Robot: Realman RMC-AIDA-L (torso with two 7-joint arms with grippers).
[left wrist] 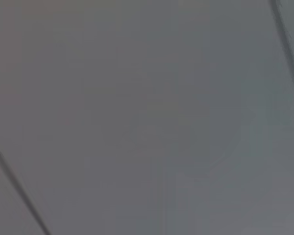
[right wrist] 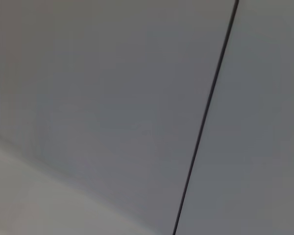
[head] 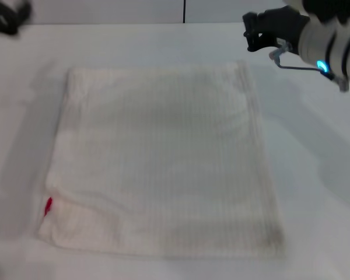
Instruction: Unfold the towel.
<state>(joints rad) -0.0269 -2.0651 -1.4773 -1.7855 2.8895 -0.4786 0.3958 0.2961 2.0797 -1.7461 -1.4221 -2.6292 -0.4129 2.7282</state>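
Whether the jaws of either gripper are parted or closed cannot be told: the right gripper (head: 255, 32), a dark shape on a white forearm with a small blue light, hangs blurred over the far right part of the table (head: 315, 192), and the left gripper (head: 9, 17) is only a dark smear, cut off at the far left corner. Neither touches the cloth.

One white table fills the head view, its far edge meeting a pale wall panel (right wrist: 112, 98) split by a thin dark seam. On it lies one towel (head: 163, 163), off-white with faint ribbed stripes, spread open and nearly flat across the middle of the table, its far edge well short of the table's far edge and its near edge close to the bottom of the view. The near left corner is slightly rumpled, with a soft crease running across it. One small red tag (head: 48, 206) shows on the left hem just above that corner. The hems are hard to trace against the white surface.

Both wrist views show only plain grey panels crossed by thin dark lines and, in the right one, a pale strip of table; no fingers, no cloth.
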